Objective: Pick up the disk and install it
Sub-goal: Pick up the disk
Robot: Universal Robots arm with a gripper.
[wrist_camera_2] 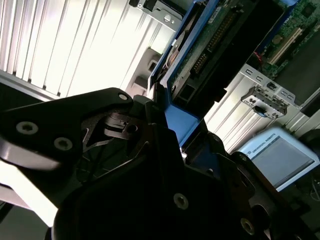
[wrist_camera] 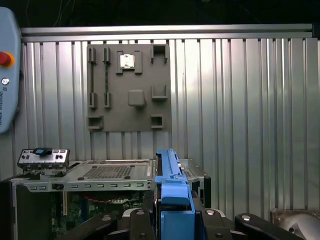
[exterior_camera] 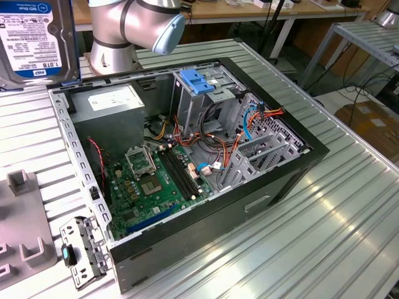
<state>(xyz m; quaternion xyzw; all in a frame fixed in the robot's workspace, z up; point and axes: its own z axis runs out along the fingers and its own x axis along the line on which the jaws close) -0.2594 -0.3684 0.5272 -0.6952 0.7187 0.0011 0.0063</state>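
— Where is the disk (exterior_camera: 34,37)?

— Off the table (exterior_camera: 349,205), held in the air outside the open computer case (exterior_camera: 293,171), at the exterior view's left. Its white-and-blue label faces the exterior camera.

— And the gripper (wrist_camera: 174,216)?

— Its black fingers (wrist_camera: 136,220) are clenched on the disk's light-blue carrier rail. Both wrist views show the rail pinched between them, and the first wrist view sees it edge-on.

— The case?

— It lies mid-table, open side up. The blue bracket (exterior_camera: 196,81) sits atop the tall grey cage (exterior_camera: 187,112) toward the case's far edge. A grey fixture plate (exterior_camera: 25,243) lies by the table's edge at the exterior view's left.
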